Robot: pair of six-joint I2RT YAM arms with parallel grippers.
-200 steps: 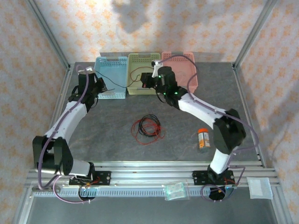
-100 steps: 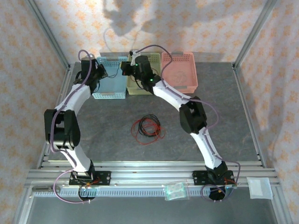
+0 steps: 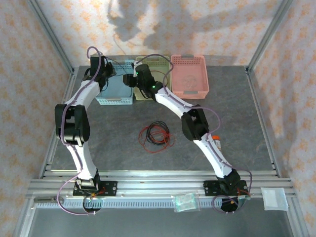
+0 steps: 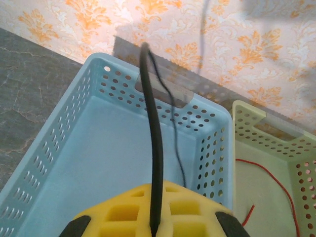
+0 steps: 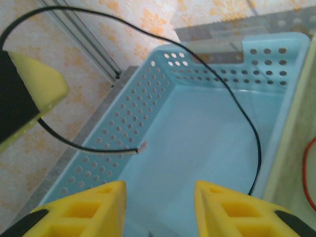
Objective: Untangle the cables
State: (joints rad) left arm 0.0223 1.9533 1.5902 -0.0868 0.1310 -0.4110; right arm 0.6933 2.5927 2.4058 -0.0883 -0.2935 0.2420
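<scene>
One black cable (image 4: 156, 148) hangs pinched in the left gripper (image 4: 155, 226) over the blue basket (image 4: 54, 148), likely for sorting; right gripper (image 5: 159, 205) parted, empty.

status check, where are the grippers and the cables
Left gripper shut on black cable above blue basket. Right gripper open, empty, at same basket. Red-and-black tangle lying mid-table. Nothing seen blocking.

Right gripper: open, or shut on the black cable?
Open. In the right wrist view the right gripper has its fingers apart, with blue basket floor showing between them. The black cable hangs ahead, clear of them.
</scene>
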